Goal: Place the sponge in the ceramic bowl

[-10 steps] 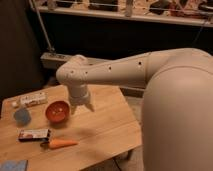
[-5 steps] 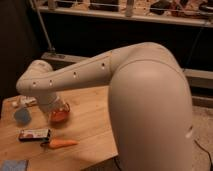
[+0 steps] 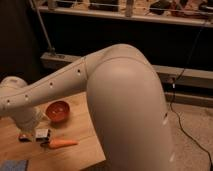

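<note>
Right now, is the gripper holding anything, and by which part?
Nothing; not the sponge, lying apart from the gripper beside the ceramic bowl.

you have the ceramic bowl (image 3: 57,111) sitting on the worktop (image 3: 82,150). the gripper (image 3: 31,129) hangs just left of the bowl and a little in front of it, beside a small packet (image 3: 42,134). a carrot (image 3: 61,144) lies in front of the bowl. the sponge (image 3: 14,165) lies well in front and left of the bowl.

High, close, looking down; fingers (image 3: 33,131) lower left
</note>
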Robot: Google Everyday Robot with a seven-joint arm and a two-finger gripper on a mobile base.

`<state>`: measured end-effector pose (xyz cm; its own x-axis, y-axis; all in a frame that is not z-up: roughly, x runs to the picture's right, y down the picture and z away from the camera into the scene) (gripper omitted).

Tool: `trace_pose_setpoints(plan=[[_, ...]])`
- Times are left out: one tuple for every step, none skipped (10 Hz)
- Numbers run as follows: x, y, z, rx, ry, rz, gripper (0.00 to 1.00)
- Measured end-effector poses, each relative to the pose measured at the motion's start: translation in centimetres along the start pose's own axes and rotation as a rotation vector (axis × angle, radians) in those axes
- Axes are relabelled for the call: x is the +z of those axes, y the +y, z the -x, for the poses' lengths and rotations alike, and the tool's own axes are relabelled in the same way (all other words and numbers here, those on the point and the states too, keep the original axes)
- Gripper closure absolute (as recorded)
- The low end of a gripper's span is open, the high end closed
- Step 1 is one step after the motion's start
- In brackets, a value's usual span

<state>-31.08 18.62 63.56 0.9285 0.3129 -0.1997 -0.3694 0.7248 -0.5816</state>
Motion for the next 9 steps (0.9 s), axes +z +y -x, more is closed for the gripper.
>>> trace_pose_setpoints(plan=[[0.2,1.3,0.0,-0.072,0.008,0.014,0.35],[0.2,1.9,0.0,-0.103,0.011,0.021,0.35],[0.3,2.1,-0.1,-0.113,0.012,0.022,0.35],[0.3,2.1,-0.1,-0.113,0.012,0.022,0.35],[0.3,2.1,-0.1,-0.113,0.012,0.023,0.35],[0.3,2.1,-0.1,-0.113,0.013,0.023,0.35],[0.3,2.2,-0.1,-0.119,0.013,0.024,0.35],[0.6,3.3,0.3,-0.169,0.006,0.031,0.35],[1.0,5.5,1.3,-0.252,-0.012,0.053,0.35]])
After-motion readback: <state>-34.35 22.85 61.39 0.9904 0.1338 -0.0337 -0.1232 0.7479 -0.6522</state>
